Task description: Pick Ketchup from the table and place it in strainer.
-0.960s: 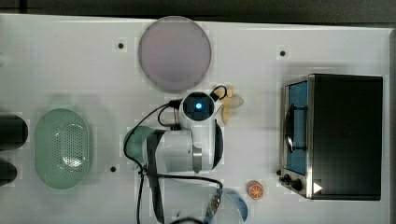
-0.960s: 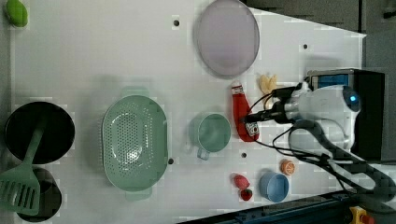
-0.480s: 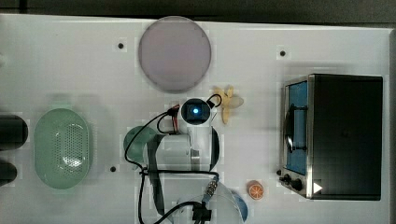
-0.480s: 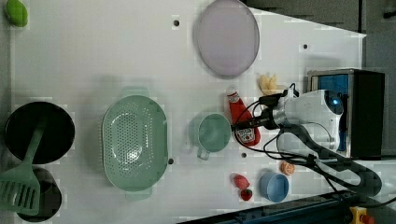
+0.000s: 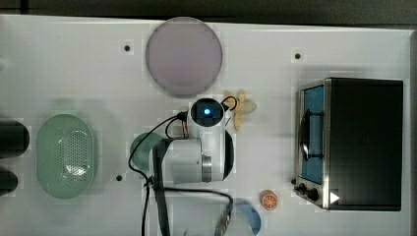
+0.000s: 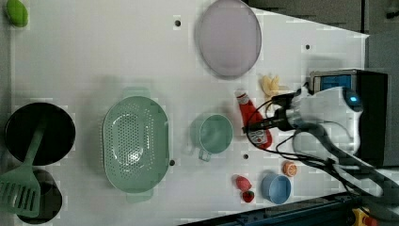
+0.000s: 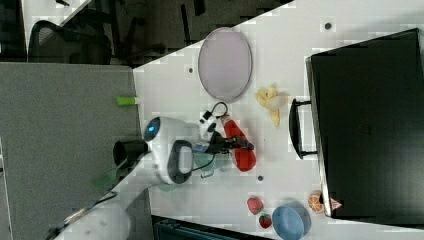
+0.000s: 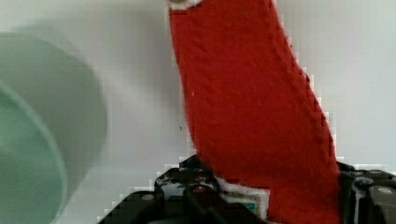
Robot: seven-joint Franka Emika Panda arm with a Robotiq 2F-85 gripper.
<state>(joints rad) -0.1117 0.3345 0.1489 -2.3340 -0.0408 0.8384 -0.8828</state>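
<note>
Left view gives me the clearest read: my tool (image 6: 256, 127) is down over the lower body of the Ketchup (image 6: 253, 123), a small red squeeze bottle with a white cap, lying flat on the white desk (image 6: 94, 56). Its dark fingers (image 6: 248, 128) straddle the bottle across its width, and in the wrist view the red body sits between the jaws, and they have closed onto it.

The bottle lies just beside the round green cup (image 6: 212, 133), on the left view's right of it, cap pointing toward the big round grey-lilac plate (image 6: 229, 37). A pale yellow peeled banana (image 6: 271, 84) lies near the cap end, and the black toaster oven (image 7: 367, 125) stands beyond that.

The strainer (image 6: 135, 143), a pale mint-green oval perforated plastic basket, sits well apart on the far side of the cup, its rim unobstructed. Bare desk lies between strainer and plate. Two small red fruits (image 6: 243, 183), a blue bowl (image 6: 276, 188) and an orange slice (image 6: 289, 168) crowd the desk's near edge.
</note>
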